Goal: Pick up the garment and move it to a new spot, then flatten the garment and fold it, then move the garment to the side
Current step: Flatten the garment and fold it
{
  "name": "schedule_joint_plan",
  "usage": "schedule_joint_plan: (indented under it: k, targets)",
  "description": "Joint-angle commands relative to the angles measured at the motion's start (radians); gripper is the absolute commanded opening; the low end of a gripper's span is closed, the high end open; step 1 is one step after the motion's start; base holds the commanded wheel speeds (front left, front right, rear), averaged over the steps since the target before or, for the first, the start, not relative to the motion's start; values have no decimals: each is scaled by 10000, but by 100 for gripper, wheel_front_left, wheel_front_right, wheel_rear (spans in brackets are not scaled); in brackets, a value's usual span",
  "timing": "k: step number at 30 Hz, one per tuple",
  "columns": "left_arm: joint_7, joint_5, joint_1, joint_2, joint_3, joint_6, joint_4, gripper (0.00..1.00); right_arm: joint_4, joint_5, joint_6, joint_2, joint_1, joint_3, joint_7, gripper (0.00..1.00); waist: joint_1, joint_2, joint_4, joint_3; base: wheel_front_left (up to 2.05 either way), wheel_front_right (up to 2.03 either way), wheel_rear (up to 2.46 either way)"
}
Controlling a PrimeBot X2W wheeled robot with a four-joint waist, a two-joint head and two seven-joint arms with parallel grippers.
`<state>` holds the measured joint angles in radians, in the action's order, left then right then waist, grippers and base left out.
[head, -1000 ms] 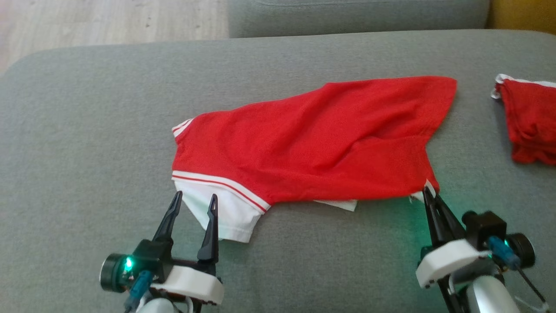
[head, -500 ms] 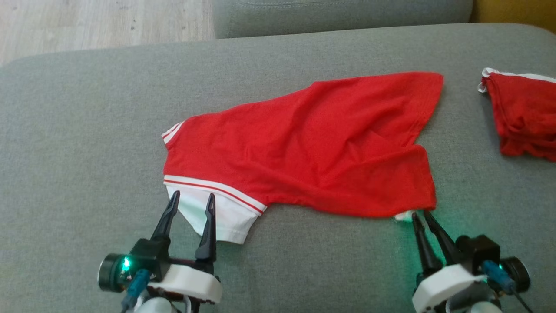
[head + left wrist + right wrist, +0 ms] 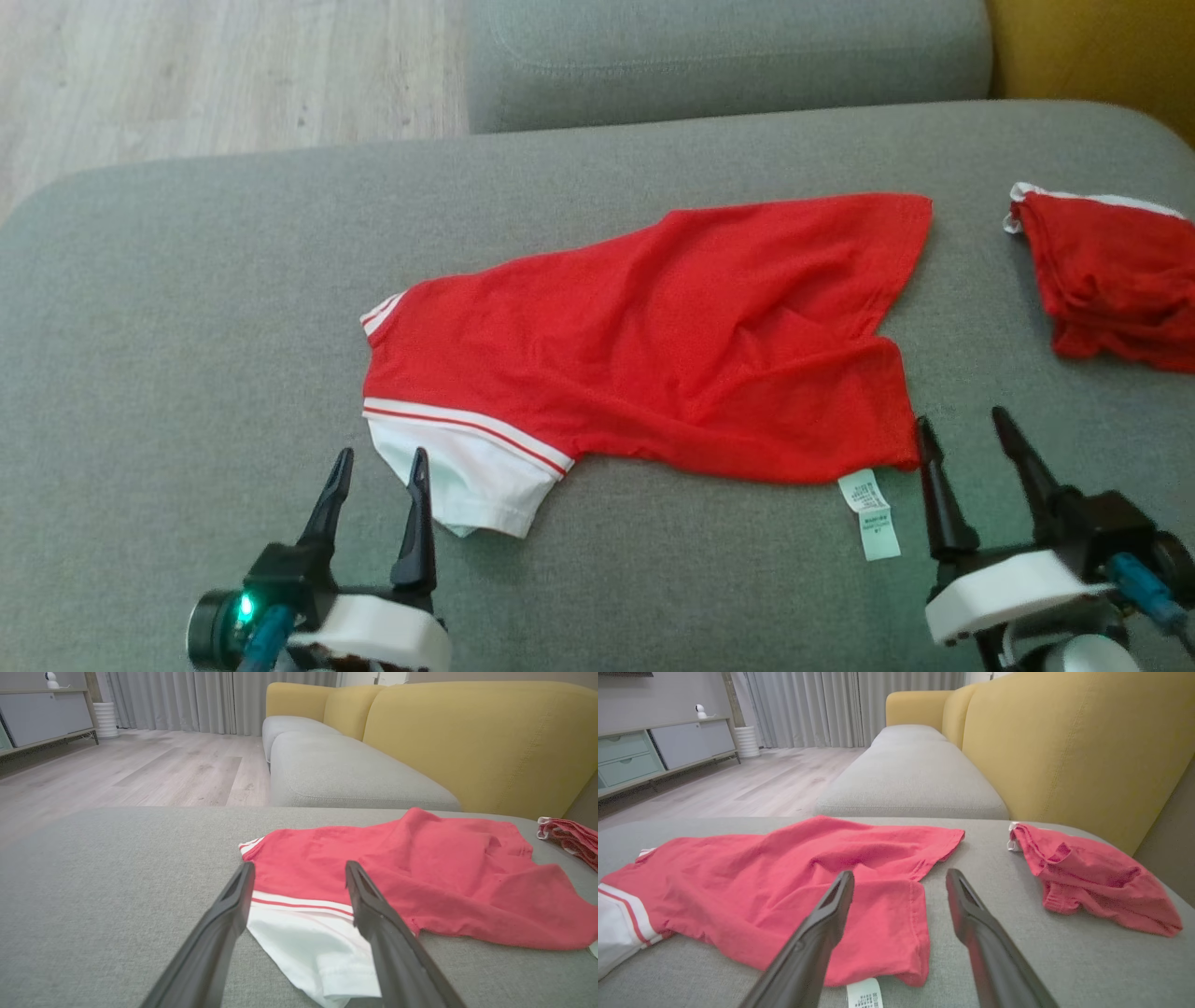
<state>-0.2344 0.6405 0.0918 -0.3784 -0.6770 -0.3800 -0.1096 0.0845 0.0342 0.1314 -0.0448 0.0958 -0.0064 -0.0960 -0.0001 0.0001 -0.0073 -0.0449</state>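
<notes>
A red garment [image 3: 653, 345] with a white, red-striped sleeve [image 3: 462, 467] lies spread and wrinkled on the grey sofa cushion [image 3: 187, 327]; it also appears as the garment [image 3: 420, 877] and the garment [image 3: 784, 877]. A white care label [image 3: 870, 513] pokes out at its near right corner. My left gripper [image 3: 378, 462] stands open just in front of the white sleeve, holding nothing. My right gripper [image 3: 963, 429] is open beside the garment's near right corner, clear of the cloth.
A second red garment [image 3: 1111, 280] lies bunched at the cushion's right edge. Beyond it rises a yellow sofa back [image 3: 1087, 746]. Another grey cushion [image 3: 728, 56] sits behind, with wooden floor [image 3: 187, 75] to the far left.
My right gripper let go of the garment's near right corner and opened; the corner now lies flat with its label showing. My left gripper drew back slightly. The head camera shifted.
</notes>
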Motion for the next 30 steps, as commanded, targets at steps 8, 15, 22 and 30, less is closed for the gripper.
schedule_joint_plan:
  k: [8, 15, 22, 30]
  targets:
    - [543, 470, 218, -78, 169, 316, -826, 100, -901, 179, -7, -54, -521, 148, 169, 100, 1, -1, 30, -1, 0, 0, 0]
    - [1068, 745, 1052, 436, -79, 882, -2358, 100, -1311, 170, -7, -54, -827, 349, 238, 100, 1, -1, -201, -432, 0, 0, 0]
    - [1621, 962, 1586, 967, -358, 1222, -3534, 100, -1515, 133, -7, -54, -974, 338, 237, 100, 1, -1, -444, -729, 0, 0, 0]
    - [1804, 957, 1608, 1022, -552, 1262, -4085, 0, -1506, 132, -7, -54, -925, 182, 178, 100, 1, -1, -320, -684, 0, 0, 0]
